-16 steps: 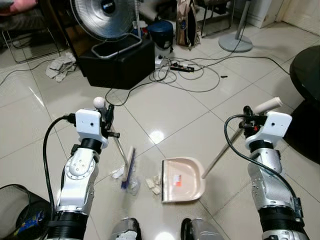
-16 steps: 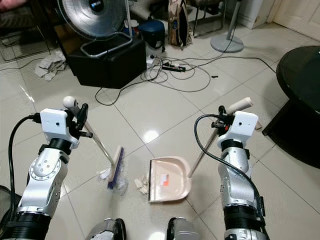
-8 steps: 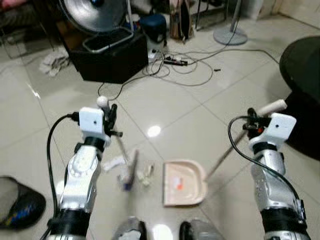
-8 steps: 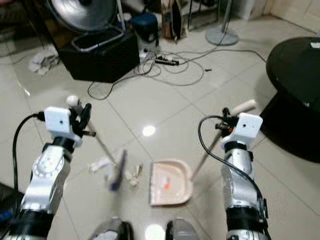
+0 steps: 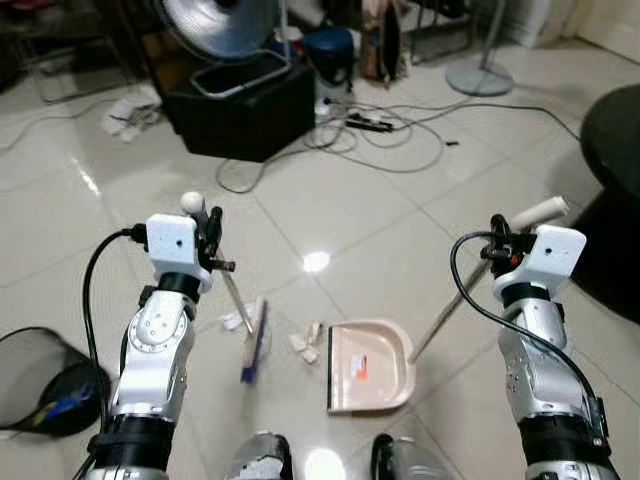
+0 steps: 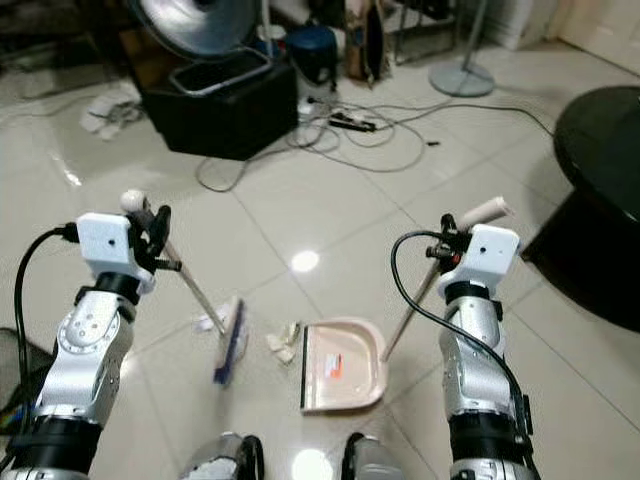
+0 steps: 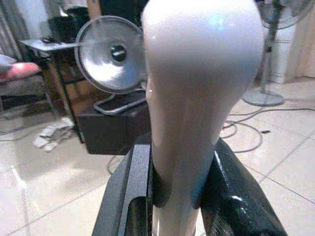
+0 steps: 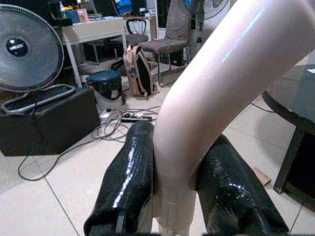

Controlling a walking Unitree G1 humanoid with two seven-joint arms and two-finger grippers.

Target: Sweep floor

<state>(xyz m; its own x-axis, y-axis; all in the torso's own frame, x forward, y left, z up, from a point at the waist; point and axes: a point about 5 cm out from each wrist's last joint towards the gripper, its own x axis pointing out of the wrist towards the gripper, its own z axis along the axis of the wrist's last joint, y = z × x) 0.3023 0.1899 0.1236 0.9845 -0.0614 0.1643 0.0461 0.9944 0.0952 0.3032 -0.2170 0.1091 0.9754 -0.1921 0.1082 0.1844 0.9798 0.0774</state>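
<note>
We see the left gripper [image 5: 212, 232] clamped on the broom [image 5: 254, 338] handle, bristles low centre-left beside paper scraps [image 5: 303, 343]. The right gripper [image 5: 500, 247] grips the dustpan [image 5: 367, 366] handle; its pan sits bottom centre. Our wrist views hide both handles' lower lengths.

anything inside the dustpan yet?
The dustpan tray looks nearly bare: just a small orange mark, maybe a label. The paper scraps lie on the floor just off its left edge, between it and the broom head. Nothing covers the tray.
</note>
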